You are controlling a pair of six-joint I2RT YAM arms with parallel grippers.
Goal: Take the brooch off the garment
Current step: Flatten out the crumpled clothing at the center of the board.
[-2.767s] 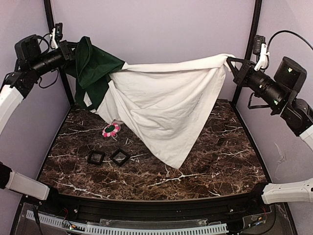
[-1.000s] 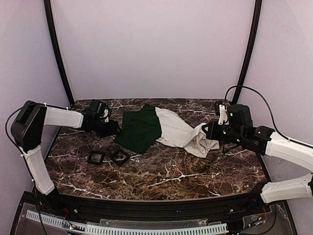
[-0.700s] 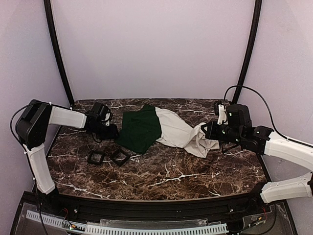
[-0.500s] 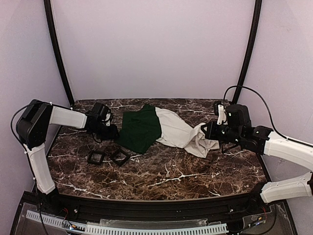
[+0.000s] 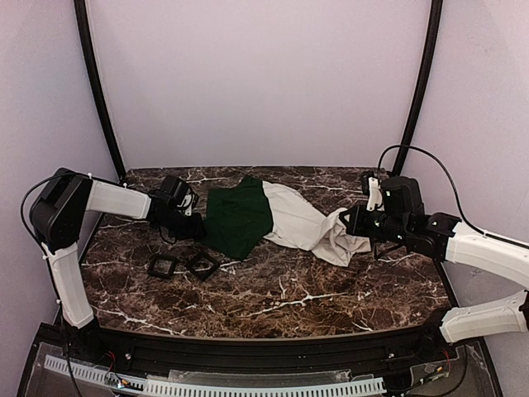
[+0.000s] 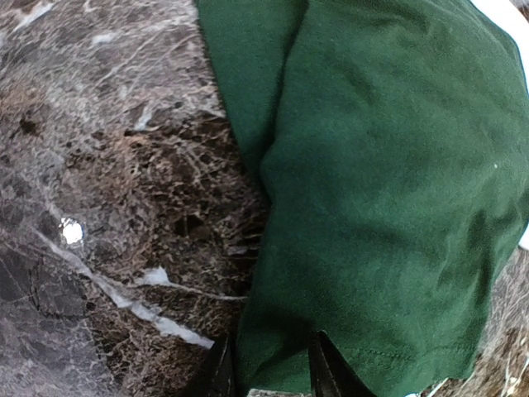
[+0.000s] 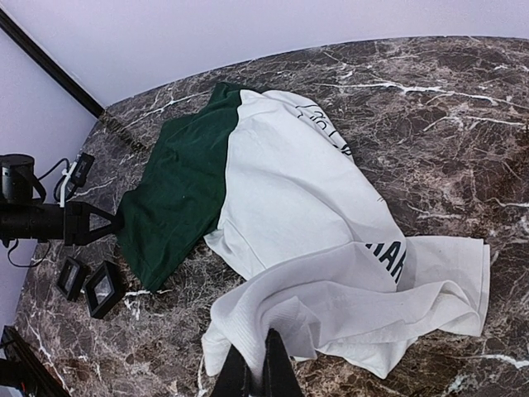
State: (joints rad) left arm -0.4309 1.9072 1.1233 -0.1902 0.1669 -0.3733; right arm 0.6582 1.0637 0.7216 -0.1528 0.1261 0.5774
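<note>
The garment (image 5: 285,219) lies crumpled on the marble table, with its dark green part (image 5: 240,219) at the left and its white part at the right. It also shows in the right wrist view (image 7: 289,190), with black lettering on it. The brooch is hidden in every view. My left gripper (image 5: 197,226) is low at the green sleeve's left edge. In the left wrist view the gripper (image 6: 271,368) has its jaws apart, with the green hem (image 6: 372,207) between them. My right gripper (image 5: 351,223) is shut on a bunched white fold (image 7: 273,331) at the shirt's right end.
Two small black square frames (image 5: 162,265) (image 5: 202,265) lie on the table in front of the green sleeve. They also show in the right wrist view (image 7: 73,277) (image 7: 103,288). Black corner posts (image 5: 99,91) stand at the back.
The shirt, held up spread between both grippers 2.8 s ago with the brooch showing, now lies on the table. In the last second my left gripper slid slightly right onto the green sleeve.
</note>
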